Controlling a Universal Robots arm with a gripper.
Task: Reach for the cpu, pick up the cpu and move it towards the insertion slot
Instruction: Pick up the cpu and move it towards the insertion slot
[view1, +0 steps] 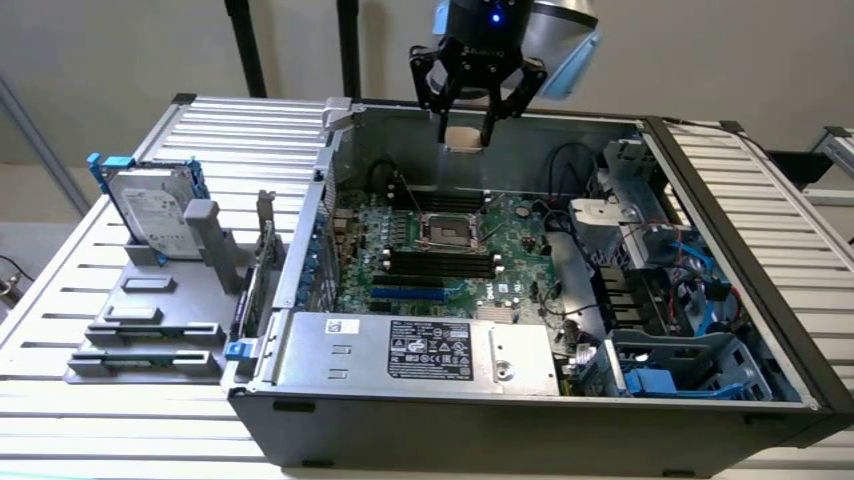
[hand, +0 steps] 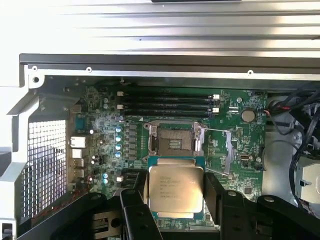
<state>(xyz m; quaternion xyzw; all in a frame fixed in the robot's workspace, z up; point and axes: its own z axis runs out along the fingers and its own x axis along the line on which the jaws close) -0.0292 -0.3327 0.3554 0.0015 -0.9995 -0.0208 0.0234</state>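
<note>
**Gripper carries the cpu above the open case**

Gripper (hand: 175, 200) fingers are clamped on two opposite edges of the cpu (hand: 176, 191), which sits flat between them in the wrist view, metal lid facing the camera. In the exterior view the gripper (view1: 466, 128) hangs over the far rim of the computer case (view1: 534, 420), with the cpu (view1: 463, 138) showing as a pale square between the black fingers (view1: 439, 112), clear of the board and touching nothing below.

As a judgement, the chip is light, stiff and thin; its smooth metal top would be slippery, and its underside contacts are likely fragile, so the edge grip seen here looks like the sound place to hold it. It is nearly square, so no long axis stands out; its printed lines run parallel to the memory slots (hand: 167, 104), and its edges look squared to the socket frame.

Beyond the chip in the wrist view lies the insertion slot (hand: 175, 139), its silver frame open around a dark centre on the green motherboard (hand: 235, 145). In the exterior view the insertion slot (view1: 449, 231) sits nearer and lower than the gripper. At the exterior view's left, a hard drive (view1: 150, 212) stands in a grey holder outside the case.
</note>
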